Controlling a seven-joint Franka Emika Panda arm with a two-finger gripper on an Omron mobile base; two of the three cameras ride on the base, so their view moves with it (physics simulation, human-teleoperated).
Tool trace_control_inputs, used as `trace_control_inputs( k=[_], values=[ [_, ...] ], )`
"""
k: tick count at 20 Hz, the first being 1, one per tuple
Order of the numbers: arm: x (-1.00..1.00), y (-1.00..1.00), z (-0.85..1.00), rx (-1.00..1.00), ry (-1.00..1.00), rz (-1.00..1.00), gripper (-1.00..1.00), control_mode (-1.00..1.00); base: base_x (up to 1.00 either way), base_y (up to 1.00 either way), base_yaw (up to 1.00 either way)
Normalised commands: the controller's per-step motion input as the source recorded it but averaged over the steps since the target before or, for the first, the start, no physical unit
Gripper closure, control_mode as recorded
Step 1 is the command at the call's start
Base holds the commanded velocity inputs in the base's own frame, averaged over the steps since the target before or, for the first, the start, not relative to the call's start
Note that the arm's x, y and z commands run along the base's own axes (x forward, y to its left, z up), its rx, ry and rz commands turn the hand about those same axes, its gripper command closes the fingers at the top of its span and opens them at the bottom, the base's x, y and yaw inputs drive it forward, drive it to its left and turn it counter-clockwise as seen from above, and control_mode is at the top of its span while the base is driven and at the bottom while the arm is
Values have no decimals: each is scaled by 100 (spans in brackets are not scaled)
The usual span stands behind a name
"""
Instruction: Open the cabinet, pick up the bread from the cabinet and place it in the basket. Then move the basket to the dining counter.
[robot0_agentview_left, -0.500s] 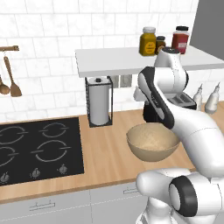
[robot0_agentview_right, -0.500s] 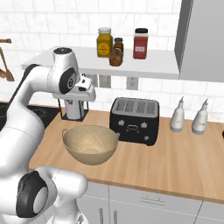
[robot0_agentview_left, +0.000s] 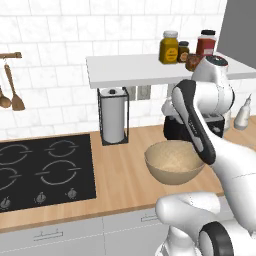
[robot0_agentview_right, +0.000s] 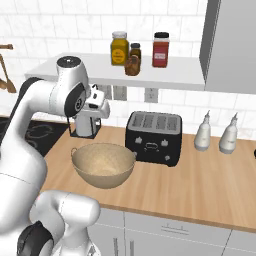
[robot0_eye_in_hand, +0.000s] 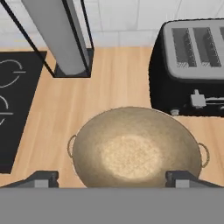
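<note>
Two dark fingertips (robot0_eye_in_hand: 41, 178) are seen spread wide apart above the basket (robot0_eye_in_hand: 135, 151), with nothing held between them. From left to right along the wood counter (robot0_agentview_right: 200, 182) are set the stove (robot0_agentview_left: 42, 170), the paper-towel holder (robot0_agentview_left: 113, 116), the basket and the black toaster (robot0_agentview_right: 154, 131). The bread (robot0_agentview_right: 132, 65) is seen on the shelf (robot0_agentview_right: 170, 75) beside the jars.

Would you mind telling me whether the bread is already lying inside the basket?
No, the hand view looks straight down into the basket, and its speckled beige inside holds nothing.

Matt speckled tan basket (robot0_eye_in_hand: 135, 153), light wood counter (robot0_eye_in_hand: 118, 87), glossy black toaster (robot0_agentview_right: 152, 137)
</note>
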Motion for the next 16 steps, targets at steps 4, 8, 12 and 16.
trace_control_inputs(
  k=[4, 8, 12, 16],
  values=[
    [0, -46, 82, 7, -37, -1, -100, -100, 0, 0, 0],
    [13, -31, 91, 0, -19, -16, -100, -100, 0, 0, 0],
    [20, -38, 100, 0, -6, -23, -100, -100, 0, 0, 0],
    [34, -49, 88, 0, 2, -21, -100, -100, 0, 0, 0]
  ],
)
